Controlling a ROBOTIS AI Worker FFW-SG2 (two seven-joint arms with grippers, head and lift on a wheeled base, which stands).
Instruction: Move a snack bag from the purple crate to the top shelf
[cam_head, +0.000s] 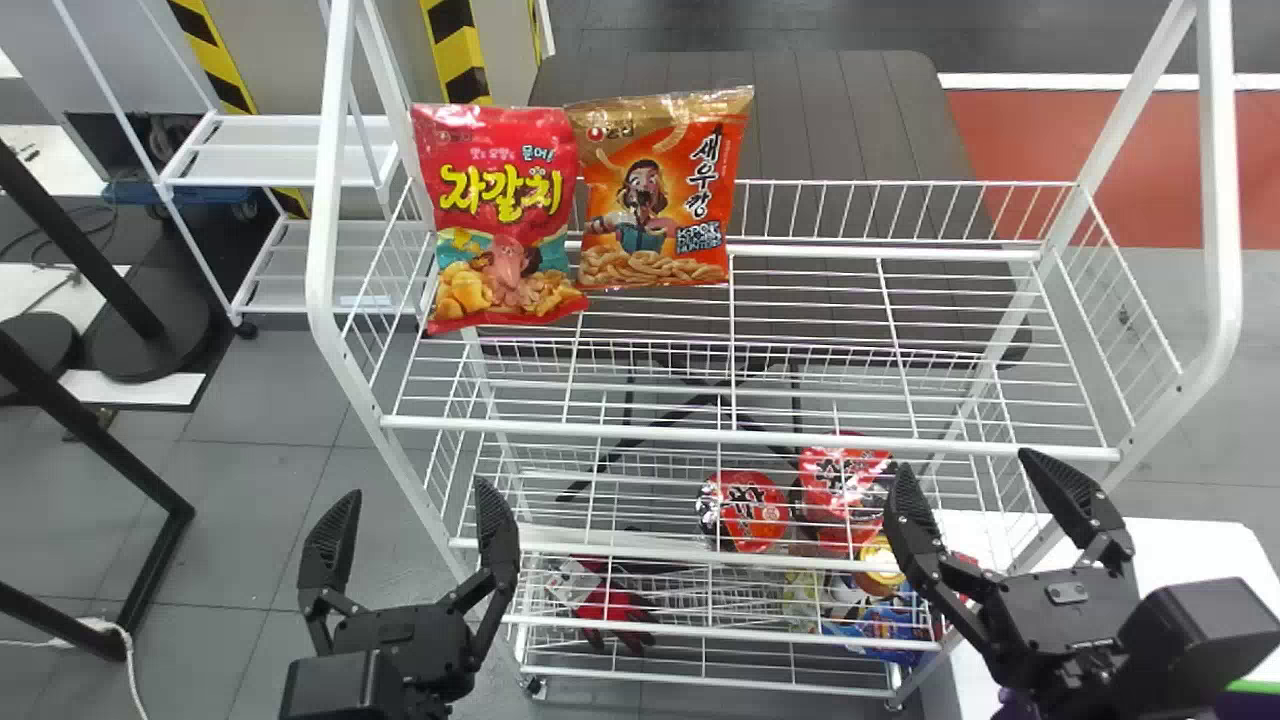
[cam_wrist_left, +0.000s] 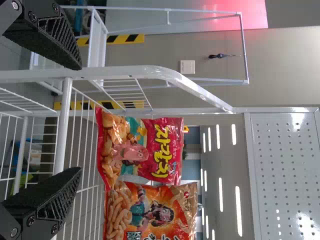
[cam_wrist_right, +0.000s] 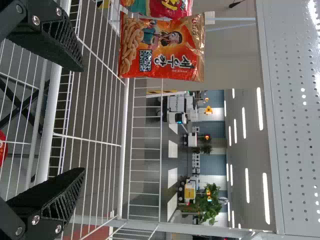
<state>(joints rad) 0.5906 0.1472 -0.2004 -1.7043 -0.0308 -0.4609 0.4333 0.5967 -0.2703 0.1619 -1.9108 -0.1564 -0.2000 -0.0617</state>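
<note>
Our left tool (cam_head: 412, 490), right tool (cam_head: 970, 465) spread, likely for grasping; beyond, red bag (cam_head: 505, 220), orange bag (cam_head: 655, 190) probably propped by rear rail (cam_head: 900, 252).

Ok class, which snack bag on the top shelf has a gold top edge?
The orange bag, on the right in the head view: gold runs across its top; the red bag beside it is red there.

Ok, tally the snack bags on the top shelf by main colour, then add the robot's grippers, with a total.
Red snack bag: 1
Orange snack bag, tan towards its top: 1
Black grippers, left gripper and right gripper, both open and holding nothing: 2
Total: 4
</note>
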